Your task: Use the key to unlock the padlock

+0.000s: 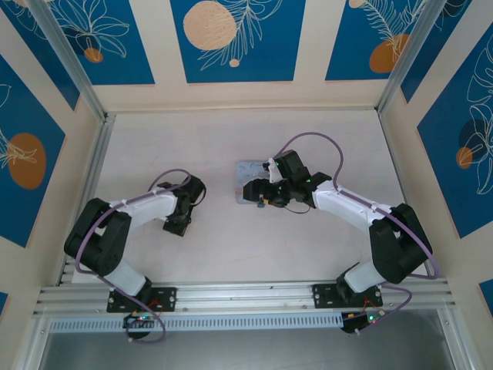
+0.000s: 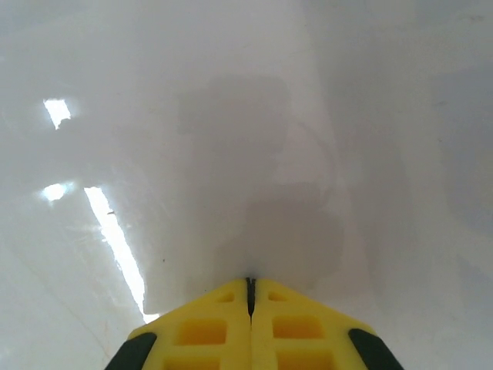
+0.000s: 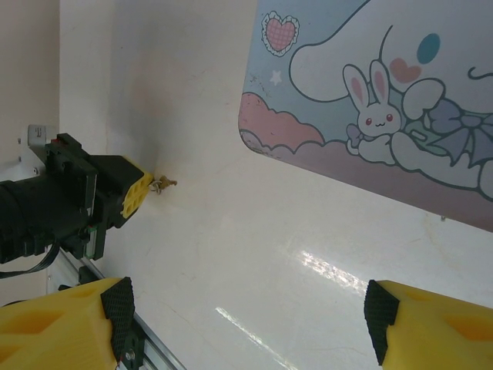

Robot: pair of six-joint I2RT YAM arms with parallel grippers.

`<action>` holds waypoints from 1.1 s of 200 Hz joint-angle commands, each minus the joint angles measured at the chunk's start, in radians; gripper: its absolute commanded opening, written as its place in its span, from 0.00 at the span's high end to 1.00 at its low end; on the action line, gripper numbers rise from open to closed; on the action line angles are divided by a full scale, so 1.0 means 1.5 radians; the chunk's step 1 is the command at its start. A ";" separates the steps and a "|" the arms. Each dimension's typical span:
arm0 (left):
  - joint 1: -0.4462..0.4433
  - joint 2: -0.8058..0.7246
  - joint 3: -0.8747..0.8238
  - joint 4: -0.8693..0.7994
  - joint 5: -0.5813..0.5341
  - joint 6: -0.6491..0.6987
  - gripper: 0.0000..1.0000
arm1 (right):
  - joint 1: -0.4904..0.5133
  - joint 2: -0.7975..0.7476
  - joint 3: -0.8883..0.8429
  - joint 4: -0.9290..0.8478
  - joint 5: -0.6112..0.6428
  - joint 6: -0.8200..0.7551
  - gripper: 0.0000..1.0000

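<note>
Here, the tiny dark brownish metal key [image 3: 163, 183] sits right at the tip of the left gripper [image 3: 146, 187]. In the right wrist view it pokes out from the yellow jaws, low against the pale glossy counter [image 3: 254, 231]. Those jaws are pressed together, with only a thin dark seam between them in the left wrist view, and I judge them to be pinched on the near end of the key rather than merely touching it. The key's long axis runs straight on from the jaws, pointing away from the left arm and toward the right arm's side. Whether the bow or the blade is the pinched end is too small to tell.

The right gripper [image 3: 246, 324] has its jaws spread wide with nothing between them, facing the key across bare counter. The left arm is therefore far the nearer and has the key. Just beyond the right jaws lies the flat light blue mat with a cartoon rabbit print [image 3: 370, 100]. The padlock is too small for me to place. The coming move probably depends on lifting the key without it swivelling in so slight a pinch.
</note>
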 commanded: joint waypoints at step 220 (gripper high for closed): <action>-0.058 -0.182 0.057 0.319 0.170 0.667 1.00 | -0.073 -0.130 -0.187 0.359 -0.159 0.107 0.31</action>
